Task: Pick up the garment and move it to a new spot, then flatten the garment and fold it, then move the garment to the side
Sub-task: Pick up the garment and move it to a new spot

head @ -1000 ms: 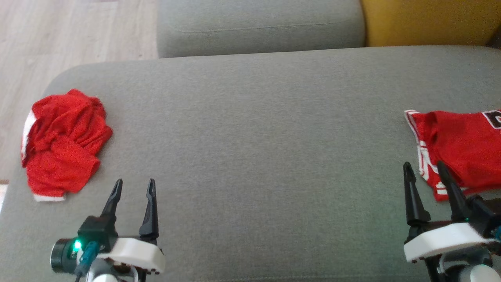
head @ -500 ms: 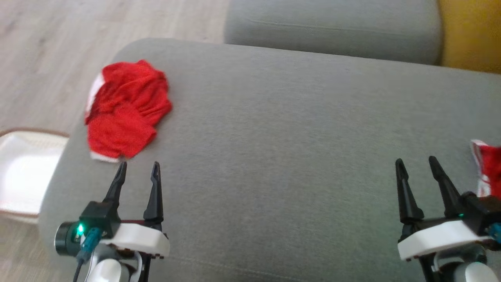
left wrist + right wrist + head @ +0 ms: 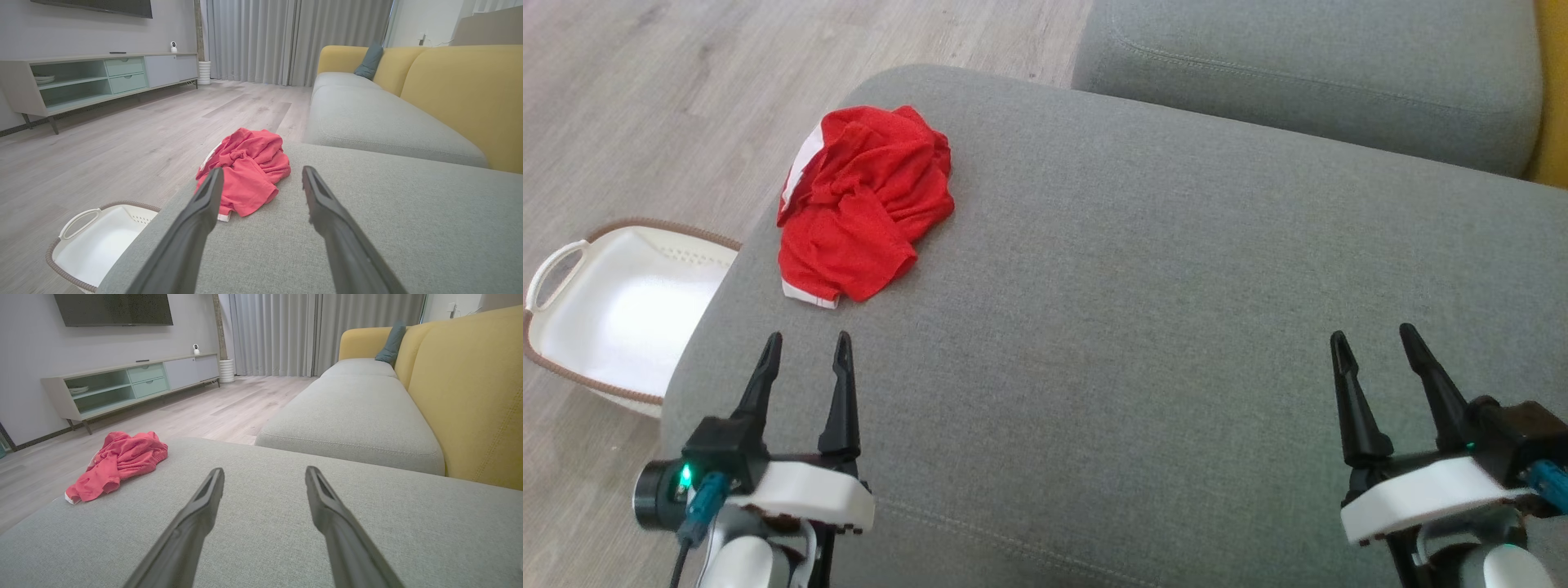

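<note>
Head view first: the big grey sofa cushion spreads across most of the frame, and it's what I'm hanging over. Pale wood floor runs down the left side and the upper left corner. A second grey cushion lies along the top right, and my left wrist view shows the yellow backrest rising on the right of that frame. At the left edge, down on the floor beside the big cushion, stands a white basket with a brown rim.

Now the garment: red with white trim, crumpled in a heap in the upper left of the frame, on the big cushion close to its left edge. Left wrist view has it near centre, lying past my fingertips, untouched. Right wrist view puts it at middle left, well apart.

My left jaws, lower left, stand wide, fingers pointing up-frame toward the heap, gripping nothing. My right jaws, lower right, are just as wide, fingers over bare cushion, nothing held.
</note>
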Controlling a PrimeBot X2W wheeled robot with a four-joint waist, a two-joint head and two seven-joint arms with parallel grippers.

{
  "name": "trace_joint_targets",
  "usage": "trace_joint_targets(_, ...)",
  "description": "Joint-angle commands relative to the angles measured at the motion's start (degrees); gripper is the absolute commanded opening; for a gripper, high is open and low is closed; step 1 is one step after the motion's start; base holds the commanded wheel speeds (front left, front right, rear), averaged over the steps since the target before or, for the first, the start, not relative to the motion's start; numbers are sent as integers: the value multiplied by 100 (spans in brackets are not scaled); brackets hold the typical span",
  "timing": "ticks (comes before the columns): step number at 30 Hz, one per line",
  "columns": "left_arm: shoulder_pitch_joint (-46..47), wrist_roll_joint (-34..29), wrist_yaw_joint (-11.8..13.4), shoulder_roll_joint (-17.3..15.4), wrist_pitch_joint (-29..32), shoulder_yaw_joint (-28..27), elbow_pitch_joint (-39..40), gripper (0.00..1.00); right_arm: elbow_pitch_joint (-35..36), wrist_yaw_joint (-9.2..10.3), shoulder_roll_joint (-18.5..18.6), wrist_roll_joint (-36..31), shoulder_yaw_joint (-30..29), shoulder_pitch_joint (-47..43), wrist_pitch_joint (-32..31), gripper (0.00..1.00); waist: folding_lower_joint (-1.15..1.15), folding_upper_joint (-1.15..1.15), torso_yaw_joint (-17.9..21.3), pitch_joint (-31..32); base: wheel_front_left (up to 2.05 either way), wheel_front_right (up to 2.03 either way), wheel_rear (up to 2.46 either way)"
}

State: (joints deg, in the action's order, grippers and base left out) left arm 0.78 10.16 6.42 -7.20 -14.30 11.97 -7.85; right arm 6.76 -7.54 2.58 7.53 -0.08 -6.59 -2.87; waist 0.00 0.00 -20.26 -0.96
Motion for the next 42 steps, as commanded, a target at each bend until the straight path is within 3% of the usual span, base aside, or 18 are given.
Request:
trace_joint_targets(1,348,-68,-31,-17,-70,-270,175,100,246,5,40,-39,138,251,-11,100,0,0,-2,-13,0,0,0)
trace_joint_targets(13,642,-152,-63,101,-70,-426,38,100,370,5,101,-78,163,401,-104,100,0,0,67,-367,0,0,0)
trace_joint_targets(17,1092,-130,-117,134,-70,-522,-152,100,509,5,202,-95,245,606,-244,100,0,0,228,-788,0,0,0)
trace_joint_targets(20,1584,34,-300,157,-70,-639,-399,100,678,5,344,-117,296,815,-376,100,0,0,395,-1237,0,0,0)
trace_joint_targets(30,3068,223,-563,-105,-70,-1199,-2409,100,961,5,679,-116,323,1295,-580,100,0,0,776,-2195,0,0,0)
trace_joint_targets(35,3726,282,-666,-365,-70,-1329,-4047,100,986,5,734,-94,355,1418,-602,100,0,0,851,-2431,0,0,0)
trace_joint_targets(42,4288,410,-816,-491,27,-1363,-5440,100,944,5,771,-56,359,1459,-616,100,0,0,885,-2452,0,0,0)
